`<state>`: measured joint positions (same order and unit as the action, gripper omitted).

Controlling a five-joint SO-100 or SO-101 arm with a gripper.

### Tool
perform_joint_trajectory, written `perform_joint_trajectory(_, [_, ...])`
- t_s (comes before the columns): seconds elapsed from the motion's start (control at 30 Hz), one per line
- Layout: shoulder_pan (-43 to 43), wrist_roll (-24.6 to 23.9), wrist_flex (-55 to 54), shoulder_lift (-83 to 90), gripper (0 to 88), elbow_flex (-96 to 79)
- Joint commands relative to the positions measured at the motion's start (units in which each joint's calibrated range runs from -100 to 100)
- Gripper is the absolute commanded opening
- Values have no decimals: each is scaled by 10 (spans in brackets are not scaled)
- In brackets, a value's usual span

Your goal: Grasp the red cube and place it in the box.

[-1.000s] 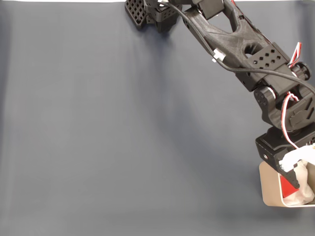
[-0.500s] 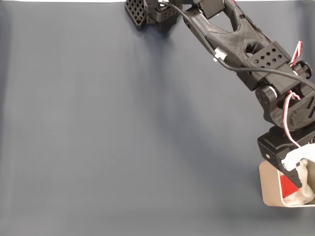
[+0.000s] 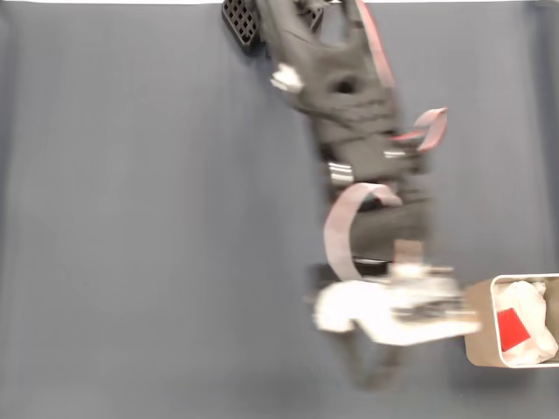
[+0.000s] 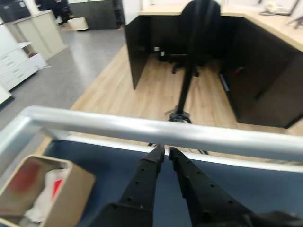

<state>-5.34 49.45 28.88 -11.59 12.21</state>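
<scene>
Desk: broad dark blue surface. Arm blurred mid-swing across it in fixed view. Box at right edge, thin beige walls, white wadding inside. Hand: fingers pressed nearly together, pinching nothing, beside box. Red cube lies in box on wadding. Cube looks light, stiff, matte; likely easy to pinch across opposite flat faces.

Red cube is lying tilted inside the beige box on white wadding, box sitting at the fixed view's lower right edge.
</scene>
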Motion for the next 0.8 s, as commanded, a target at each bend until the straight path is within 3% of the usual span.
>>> perform_joint_trajectory(0.0, [47, 4, -33, 159, 0, -139])
perform_joint_trajectory(0.5, [47, -10, -30, 825, 0, -865])
perform_joint_trajectory(0.77, [41, -29, 146, 1067, 0, -1093])
